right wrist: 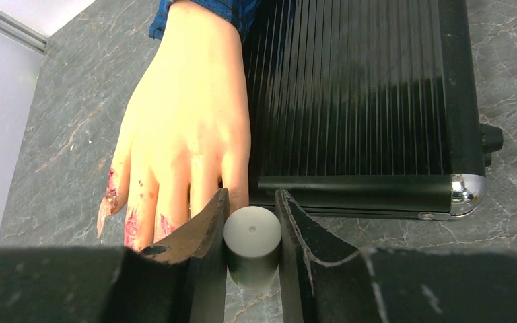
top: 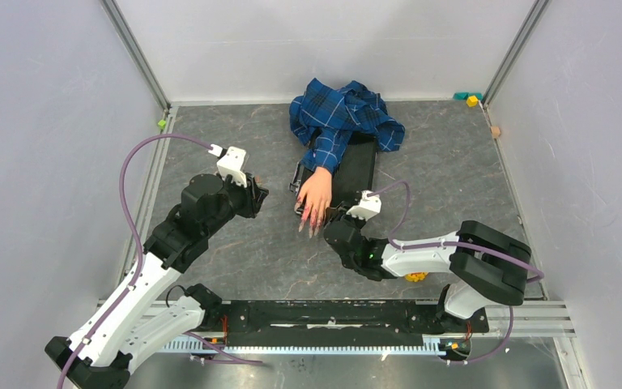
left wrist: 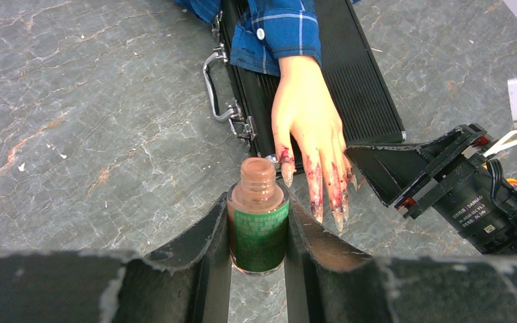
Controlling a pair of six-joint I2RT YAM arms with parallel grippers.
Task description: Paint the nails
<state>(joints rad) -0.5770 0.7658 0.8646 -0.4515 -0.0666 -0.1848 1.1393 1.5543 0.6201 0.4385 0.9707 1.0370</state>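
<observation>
The pale mannequin hand (top: 317, 193) in a blue plaid sleeve (top: 342, 117) lies with its wrist on a black ribbed case (top: 358, 166), fingers toward me. Its long pointed nails (left wrist: 318, 198) are smeared dark red and hang past the case edge. In the right wrist view the hand (right wrist: 188, 128) and a red-smeared nail (right wrist: 105, 214) show at left. My left gripper (left wrist: 258, 205) is shut on an uncapped polish bottle (left wrist: 260, 232) with a green label, held high and to the left of the hand. My right gripper (right wrist: 252, 202) is shut on a grey cylindrical cap (right wrist: 252, 237); its brush is hidden.
The case has a metal handle and latches (left wrist: 210, 87) on its left side. Small coloured blocks (top: 470, 99) sit in the far right corner, and a small green piece (top: 162, 123) lies at the far left edge. White walls close in three sides.
</observation>
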